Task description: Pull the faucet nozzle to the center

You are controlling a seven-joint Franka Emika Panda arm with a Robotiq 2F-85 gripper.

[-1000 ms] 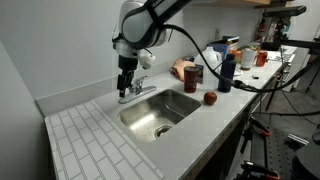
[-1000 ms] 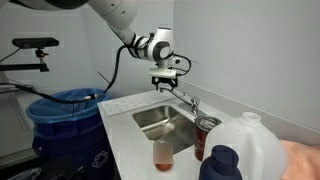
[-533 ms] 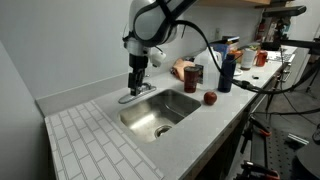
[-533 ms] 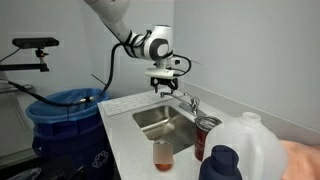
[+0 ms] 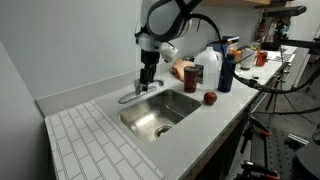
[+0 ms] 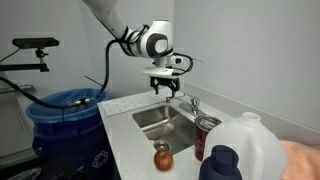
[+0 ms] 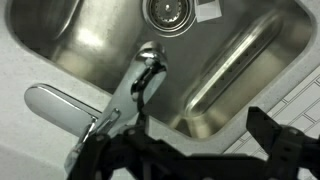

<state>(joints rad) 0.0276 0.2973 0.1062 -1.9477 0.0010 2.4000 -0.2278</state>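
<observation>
The faucet nozzle is a slim chrome spout. In the wrist view it runs from its base at the lower left up to its tip over the steel sink basin. A small lever handle lies to its left. The faucet also shows in both exterior views at the back of the sink. My gripper is open and empty. It hovers just above the sink's back rim, with the nozzle beside its left finger and not between the jaws.
The sink is set in a plain light grey counter, with a tiled section beside it. An apple, a can, bottles and a white jug stand by the sink. A blue bin stands beside the counter's front edge.
The arm and gripper have moved sideways along the sink's back edge, from above the faucet base toward the nozzle side. The gripper has stayed open.
</observation>
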